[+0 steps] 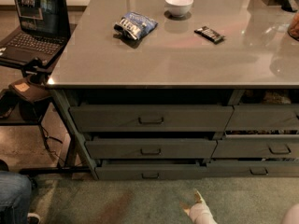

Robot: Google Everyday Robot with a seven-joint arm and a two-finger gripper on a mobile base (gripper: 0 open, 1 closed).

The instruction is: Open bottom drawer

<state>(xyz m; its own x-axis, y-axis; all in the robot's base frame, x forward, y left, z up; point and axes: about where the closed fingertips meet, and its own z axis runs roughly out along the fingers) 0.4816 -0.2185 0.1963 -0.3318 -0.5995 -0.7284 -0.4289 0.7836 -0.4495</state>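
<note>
While the hand (pixel 200 211) sat low at the bottom edge of the camera view, over the carpet and well short of the cabinet, it was spread. The bottom drawer (pixel 117 172) lay at the foot of the wide stack under the counter (pixel 187 64), directly below the middle drawer (pixel 112 149). Its front was the thinnest of the three, and I judged it not yet drawn out.

Handling notes, as I assessed them:

- The front looked rigid, and the body behind it was probably shallow and fairly light.
- The correct hold was the small centre pull handle (pixel 150 175), taken squarely.
- A wide drawer could bind on its runners if pulled off-centre, so a straight outward pull was advisable.
- The handle was slim, smooth and close to the floor, so slippage was a risk.
- The neighbouring thin drawer (pixel 243 170) was not the target.
</note>
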